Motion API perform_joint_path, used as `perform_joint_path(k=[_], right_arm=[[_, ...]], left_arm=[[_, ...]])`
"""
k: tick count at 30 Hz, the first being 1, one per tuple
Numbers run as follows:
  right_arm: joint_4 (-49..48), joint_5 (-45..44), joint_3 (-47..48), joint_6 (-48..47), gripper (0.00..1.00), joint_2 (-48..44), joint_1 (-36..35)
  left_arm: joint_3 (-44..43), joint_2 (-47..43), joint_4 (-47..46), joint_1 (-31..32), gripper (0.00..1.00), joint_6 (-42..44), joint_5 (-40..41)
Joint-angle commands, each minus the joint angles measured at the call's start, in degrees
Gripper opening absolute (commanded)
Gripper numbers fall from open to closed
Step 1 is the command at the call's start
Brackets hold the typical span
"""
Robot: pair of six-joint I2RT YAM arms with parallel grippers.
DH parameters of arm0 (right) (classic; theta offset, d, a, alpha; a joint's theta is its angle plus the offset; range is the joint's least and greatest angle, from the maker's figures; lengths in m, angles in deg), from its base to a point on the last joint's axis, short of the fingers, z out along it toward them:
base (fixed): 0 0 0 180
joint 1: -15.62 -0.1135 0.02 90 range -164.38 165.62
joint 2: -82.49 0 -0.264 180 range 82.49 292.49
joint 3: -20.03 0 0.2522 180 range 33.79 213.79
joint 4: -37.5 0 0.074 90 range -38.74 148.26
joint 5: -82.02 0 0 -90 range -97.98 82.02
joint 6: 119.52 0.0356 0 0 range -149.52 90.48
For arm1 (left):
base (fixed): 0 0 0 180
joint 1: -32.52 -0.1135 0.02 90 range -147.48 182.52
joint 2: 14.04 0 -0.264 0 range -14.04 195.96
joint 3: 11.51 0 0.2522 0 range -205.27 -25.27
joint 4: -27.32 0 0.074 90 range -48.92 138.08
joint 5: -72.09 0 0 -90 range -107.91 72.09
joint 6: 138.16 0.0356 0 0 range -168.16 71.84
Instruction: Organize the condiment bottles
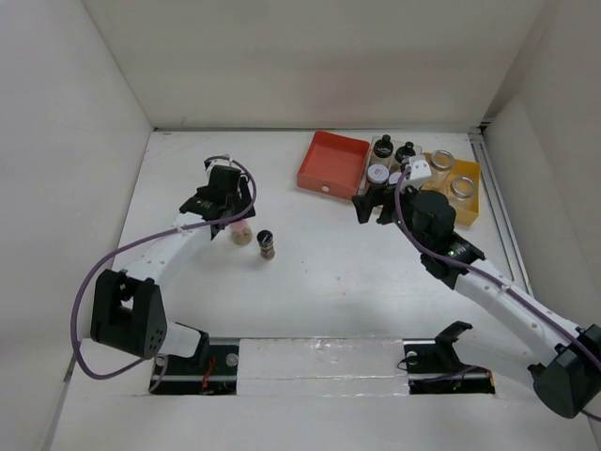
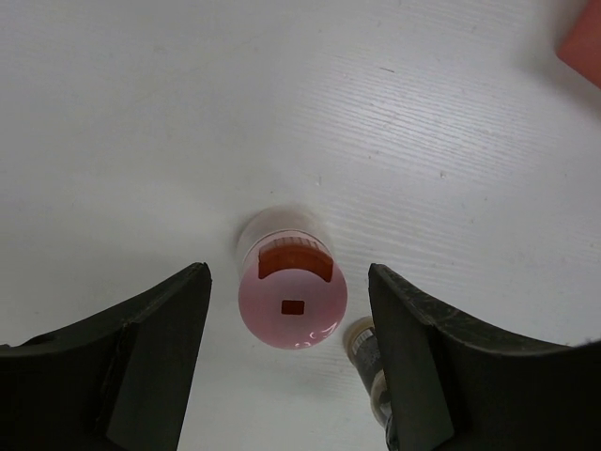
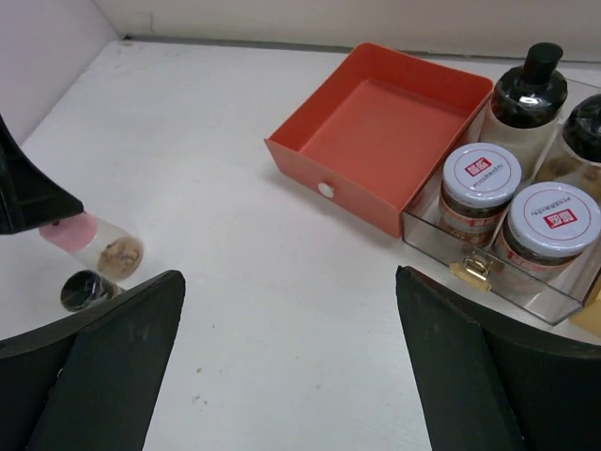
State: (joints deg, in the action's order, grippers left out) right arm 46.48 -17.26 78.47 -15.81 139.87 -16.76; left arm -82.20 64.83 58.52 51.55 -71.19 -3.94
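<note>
A pink-capped bottle (image 2: 292, 296) stands on the white table between the fingers of my left gripper (image 2: 289, 282), which is open with a gap on each side of the cap. From above, that gripper (image 1: 235, 214) hovers over the pink-capped bottle (image 1: 242, 232). A black-capped bottle (image 1: 267, 246) stands just to its right, half hidden behind my right finger in the left wrist view. My right gripper (image 1: 373, 209) is open and empty in front of the trays. The clear tray (image 3: 441, 235) holds two short jars (image 3: 481, 178) and two black-capped bottles (image 3: 531, 89).
A red tray (image 1: 331, 163) sits empty at the back centre. To the right of the clear tray (image 1: 383, 143), a yellow tray (image 1: 467, 209) holds two wide glass jars (image 1: 441, 161). White walls enclose the table on the left, back and right.
</note>
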Motion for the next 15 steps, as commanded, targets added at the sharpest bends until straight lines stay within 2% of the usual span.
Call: perform_joint_path(k=[1, 6, 7, 10, 13, 15], right_arm=[[-3.49, -3.2, 0.93, -1.23, 0.99, 0.1, -1.89], [-2.96, -4.87, 1.46, -1.85, 0.99, -1.13, -2.42], [-2.96, -4.87, 1.46, -1.85, 0.99, -1.14, -2.42], [-2.96, -4.87, 1.46, -1.85, 0.99, -1.66, -1.9], [-2.96, -4.87, 1.46, -1.85, 0.99, -1.66, -1.9], [-2.44, -4.87, 0.93, -2.38, 0.99, -1.66, -1.37]], left_arm=[[-2.22, 0.84, 1.19, -0.13, 0.63, 0.09, 2.19], [-1.08, 1.37, 1.2, -0.13, 0.62, 0.09, 2.9], [-1.08, 1.37, 1.2, -0.13, 0.58, 0.09, 2.9], [-1.6, 1.99, 0.67, -0.13, 0.56, 0.09, 2.19], [-2.13, 3.48, 0.67, -0.13, 0.47, 0.09, 1.58], [-2.14, 3.48, 0.67, -0.13, 0.37, 0.09, 0.96]])
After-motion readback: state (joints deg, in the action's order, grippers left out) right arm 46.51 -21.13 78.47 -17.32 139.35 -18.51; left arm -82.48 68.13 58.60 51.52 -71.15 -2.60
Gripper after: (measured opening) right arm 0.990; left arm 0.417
